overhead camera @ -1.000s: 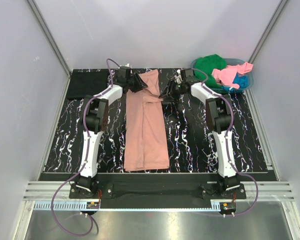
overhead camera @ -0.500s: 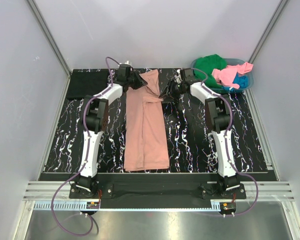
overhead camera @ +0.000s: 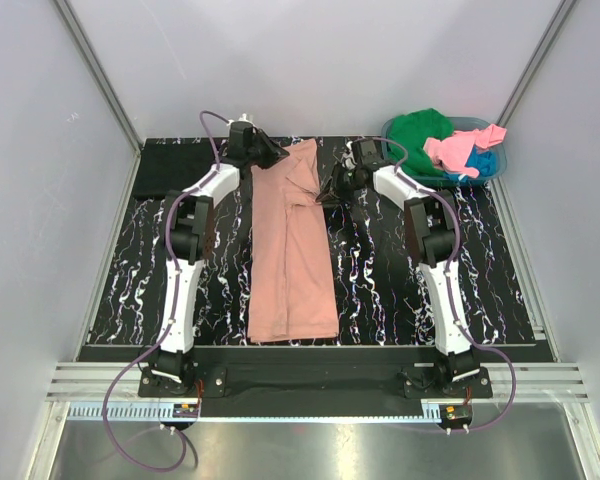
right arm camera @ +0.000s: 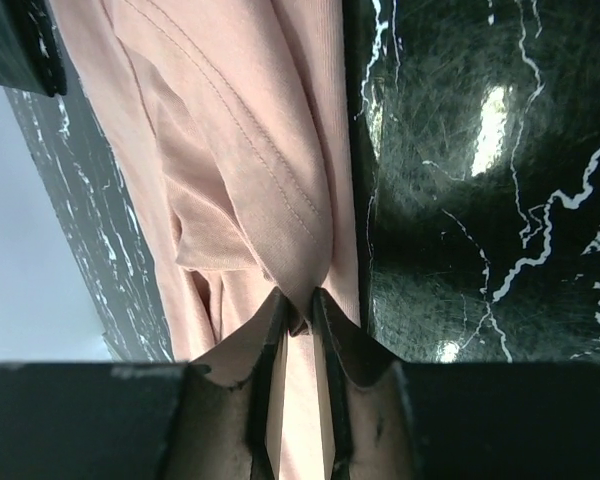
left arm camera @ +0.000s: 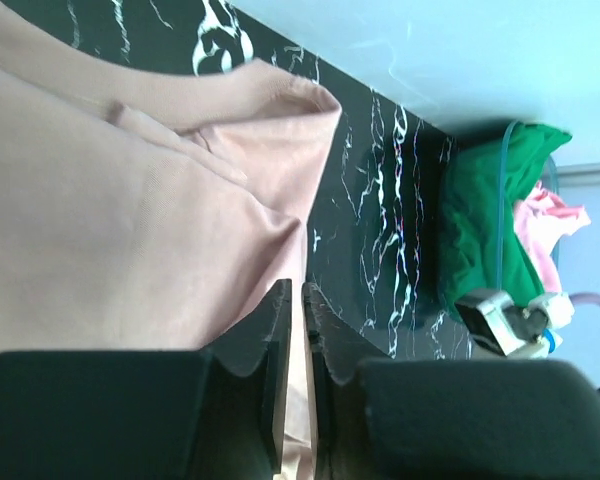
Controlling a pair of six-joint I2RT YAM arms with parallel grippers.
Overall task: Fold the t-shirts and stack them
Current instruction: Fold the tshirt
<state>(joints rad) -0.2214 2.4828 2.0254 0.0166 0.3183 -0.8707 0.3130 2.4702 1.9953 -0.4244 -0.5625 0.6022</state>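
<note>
Left gripper (left arm camera: 297, 292) tight on salmon-pink t-shirt (left arm camera: 110, 230) edge

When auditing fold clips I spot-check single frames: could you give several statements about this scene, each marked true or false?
1. The salmon t-shirt lies as a long strip on the table. True.
2. The basket is empty. False: it holds a green tee, a pink tee and a blue tee.
3. The right pincer pinches the salmon t-shirt. True.
4. The left pincer hangs over the basket. False: it grips the salmon t-shirt's far end.
</note>
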